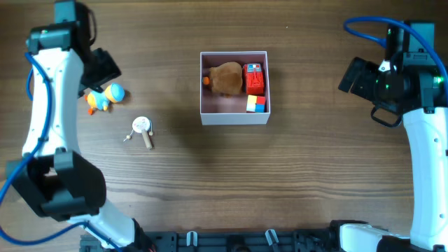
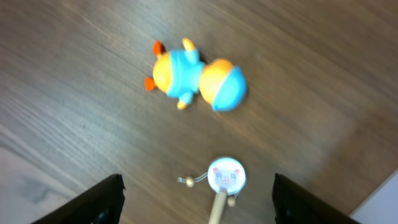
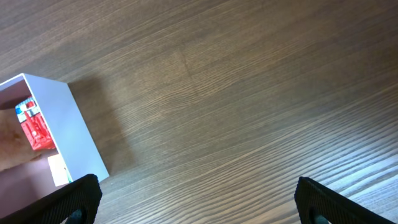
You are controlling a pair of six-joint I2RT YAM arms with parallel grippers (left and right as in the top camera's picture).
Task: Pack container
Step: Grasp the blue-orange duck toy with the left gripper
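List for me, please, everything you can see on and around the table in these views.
table: one, dark brown wood, under everything
container: one, white with pale pink inside, middle of the table
plush toy: one, brown, inside the container, left part
red toy: one, red, inside the container, beside the plush toy
cube: one, multicoloured, inside the container, next to the red toy
duck toy: one, orange and blue, on the table left of the container
hand drum: one, white head, wooden handle, on the table near the duck toy
left gripper: one, black, open, above the hand drum and duck toy
right gripper: one, black, open, over bare table right of the container
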